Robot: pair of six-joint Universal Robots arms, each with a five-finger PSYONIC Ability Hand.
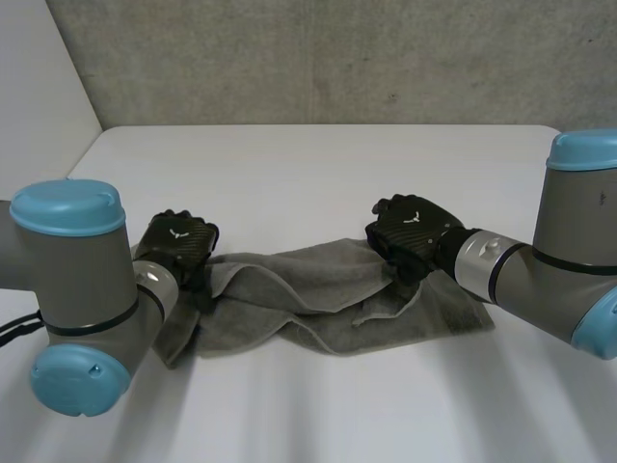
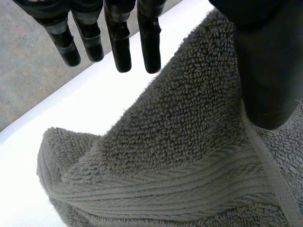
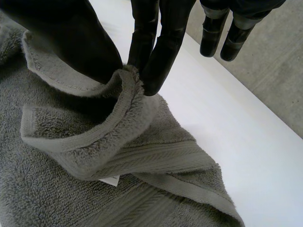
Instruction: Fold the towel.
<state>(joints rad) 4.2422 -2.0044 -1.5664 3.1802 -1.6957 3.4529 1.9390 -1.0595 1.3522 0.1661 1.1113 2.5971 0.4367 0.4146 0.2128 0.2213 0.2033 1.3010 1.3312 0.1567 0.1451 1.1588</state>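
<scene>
Head view: grey towel [image 1: 328, 299] lies crumpled on the white desk [image 1: 308, 164], in the centre of the frame. Its long axis runs left to right and a loose layer is thrown over its middle.

Left hand [image 1: 178, 246] sits at the towel's left end, centre-left of frame. Right hand [image 1: 410, 231] sits at the far edge near the right end, centre-right of frame. One hand per end, so neither has to reach across.

Right wrist view: two fingers [image 3: 161, 52] are pressed against the thumb [image 3: 80, 42] and pinch a hemmed edge [image 3: 125, 94] of the towel, raised clear of the layers below. The other fingers are straight and free. The bulk of the cloth lies under the palm.

Left wrist view: fingers [image 2: 120, 47] are straight and slightly spread, with their tips clear of the cloth and bare desk behind them. The thumb [image 2: 270, 71] lies against the towel [image 2: 189, 142], which tents up towards it. No pinch is visible on this side.

Judgement: the coming move turns on the left end. The cloth lies on the thumb side of those fingers, so they must close towards the thumb. Until then a lift would raise the right end alone and skew the fold along the long axis.
</scene>
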